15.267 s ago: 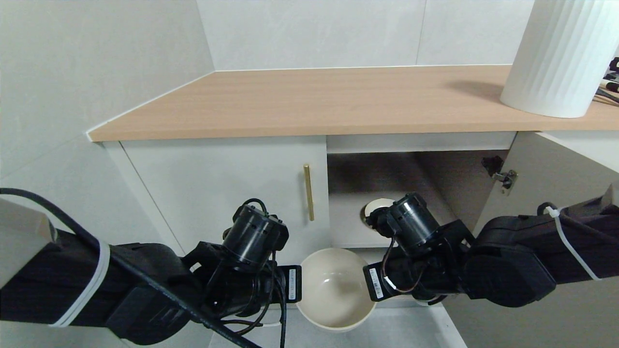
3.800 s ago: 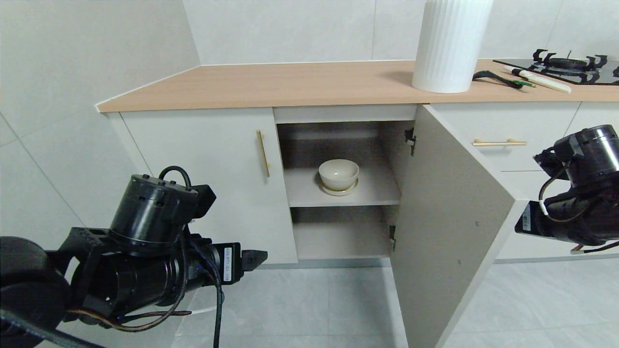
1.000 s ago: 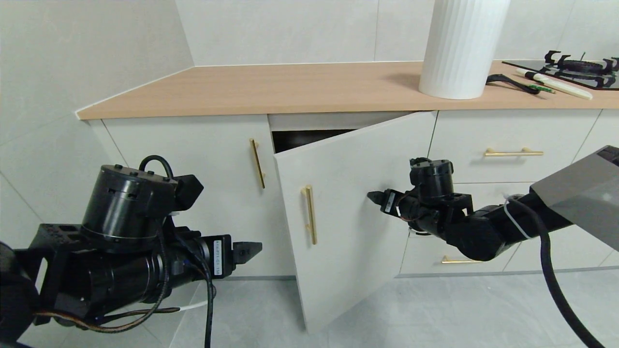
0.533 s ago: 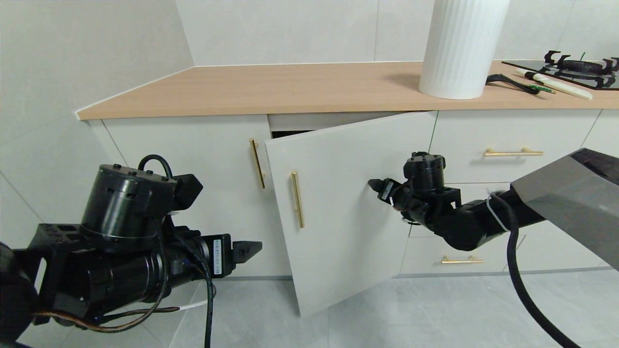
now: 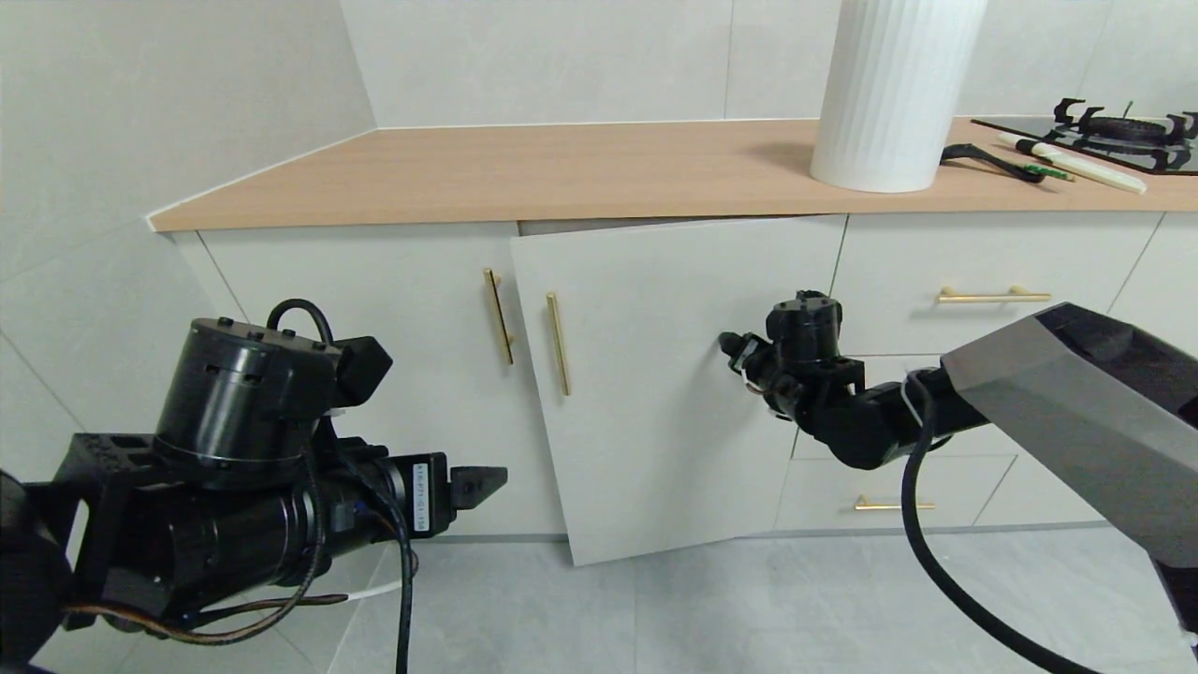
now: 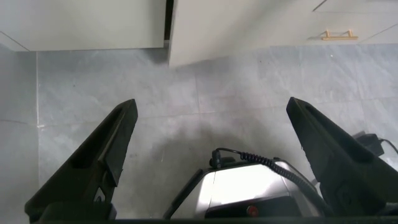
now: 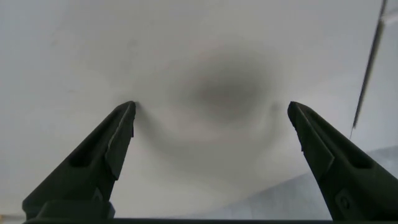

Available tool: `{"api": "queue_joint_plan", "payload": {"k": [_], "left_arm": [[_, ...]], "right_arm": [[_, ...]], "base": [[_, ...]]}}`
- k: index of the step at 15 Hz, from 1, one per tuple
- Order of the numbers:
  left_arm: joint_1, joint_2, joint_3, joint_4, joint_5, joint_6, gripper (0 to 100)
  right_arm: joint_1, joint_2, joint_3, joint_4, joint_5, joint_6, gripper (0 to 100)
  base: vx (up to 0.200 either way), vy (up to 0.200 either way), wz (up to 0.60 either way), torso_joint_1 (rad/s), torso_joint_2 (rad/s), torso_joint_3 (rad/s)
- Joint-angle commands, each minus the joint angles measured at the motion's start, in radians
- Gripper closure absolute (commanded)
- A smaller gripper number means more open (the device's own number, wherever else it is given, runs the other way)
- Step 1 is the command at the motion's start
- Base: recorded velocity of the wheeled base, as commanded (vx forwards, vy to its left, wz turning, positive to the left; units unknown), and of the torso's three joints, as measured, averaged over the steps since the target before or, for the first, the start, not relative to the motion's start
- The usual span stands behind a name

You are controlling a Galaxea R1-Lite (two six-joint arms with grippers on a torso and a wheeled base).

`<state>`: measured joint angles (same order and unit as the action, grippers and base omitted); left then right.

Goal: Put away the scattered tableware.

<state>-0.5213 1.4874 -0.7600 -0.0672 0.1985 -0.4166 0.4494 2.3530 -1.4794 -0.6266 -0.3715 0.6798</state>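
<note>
Pale grey and slightly ajar, the cabinet door [image 5: 655,374] sits almost flush with the cabinet front. A thin dark slit shows along its top edge, and its lower handle-side corner stands a little proud. Its brass handle [image 5: 557,344] runs upright near the door's handle edge, just beside the matching handle [image 5: 499,316] of the neighbouring door.

The right gripper [image 5: 730,346] is at the door's face, on the hinge side and about mid-height. In the right wrist view its fingers [image 7: 118,134] are spread wide, and their tips meet the door [image 7: 211,62] or sit a hair off it. I cannot tell which.

The left gripper [image 5: 477,487] hangs well apart from the door, beyond its handle side and low down. In the left wrist view it [image 6: 210,106] is spread wide and holds nothing, over the grey floor tiles [image 6: 186,93] below the door's bottom corner [image 6: 205,31].

Above the door runs the wooden countertop [image 5: 562,173]. A white ribbed vase [image 5: 894,94] stands over the door's hinge side. Past the vase, away from the door, lie a black utensil [image 5: 983,157] and a pale long utensil [image 5: 1076,168], next to a stove burner [image 5: 1123,126]. What tableware sits behind the door I cannot tell. Two drawer handles [image 5: 994,296] [image 5: 894,506] show on the drawer fronts past the hinge side.
</note>
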Motion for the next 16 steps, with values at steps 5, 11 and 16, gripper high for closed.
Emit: {"api": "queue_joint_plan", "payload": {"k": [5,11,16], "left_arm": [[0.000,0.004,0.001,0.000,-0.001,-0.001,0],[0.000,0.005,-0.001,0.000,-0.001,-0.001,0],[0.000,0.002,-0.001,0.000,-0.001,-0.001,0]], "right_arm": [[-0.018,0.089,-0.102,0.002,-0.063,-0.002,0],[-0.017,0.101,-0.136,0.002,-0.103,0.000,0],[0.035,-0.305,0.390,-0.012,0.408,0.041,0]], "base": [[0.000,0.000,0.00,0.000,0.00,0.000],[0.000,0.000,0.00,0.000,0.00,0.000],[0.000,0.000,0.00,0.000,0.00,0.000]]}}
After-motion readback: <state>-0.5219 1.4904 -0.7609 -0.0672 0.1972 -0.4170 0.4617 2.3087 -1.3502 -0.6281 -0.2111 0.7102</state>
